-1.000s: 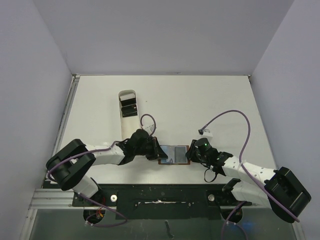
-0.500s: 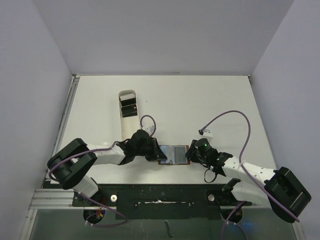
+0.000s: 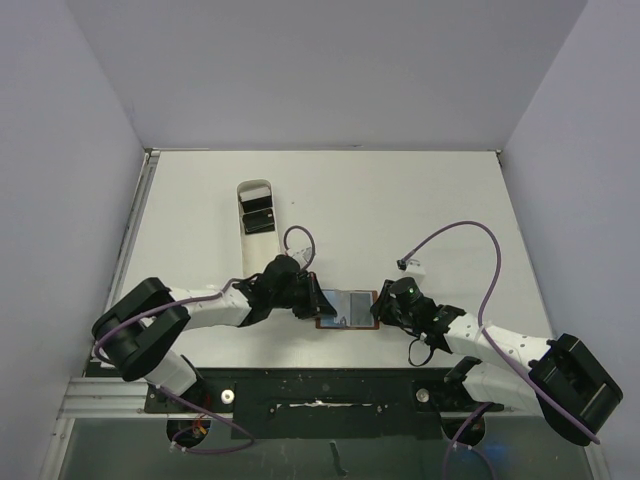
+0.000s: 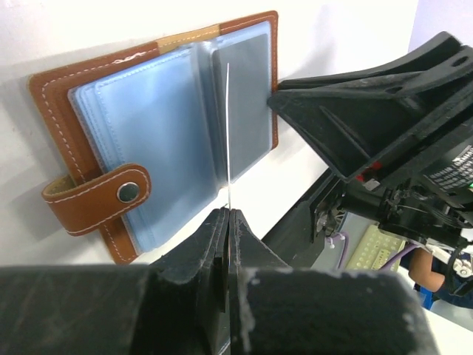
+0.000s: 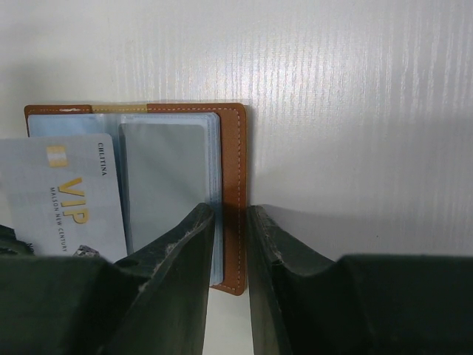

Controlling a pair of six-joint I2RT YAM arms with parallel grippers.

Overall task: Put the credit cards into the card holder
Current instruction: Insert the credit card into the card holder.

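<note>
The brown card holder (image 3: pixel 348 308) lies open between both arms, pale blue pockets up (image 4: pixel 155 126); its tab with a snap (image 4: pixel 100 198) points toward the left arm. My left gripper (image 4: pixel 228 214) is shut on a pale credit card, seen edge-on (image 4: pixel 228 133) above the middle pockets. In the right wrist view the card's "VIP" face (image 5: pixel 63 196) covers the left pockets. My right gripper (image 5: pixel 230 214) is part open over the holder's brown right edge (image 5: pixel 235 163), one finger on each side. More dark credit cards (image 3: pixel 260 217) lie in the tray.
A long white oval tray (image 3: pixel 255 190) stands on the table behind the left arm. Purple cables loop above both wrists, and a small white plug (image 3: pixel 408 264) lies behind the right arm. The black rail (image 3: pixel 320 385) runs along the near edge.
The left arm has shifted very slightly with the card in its grip. The card holder and the right arm have stayed where they were.
</note>
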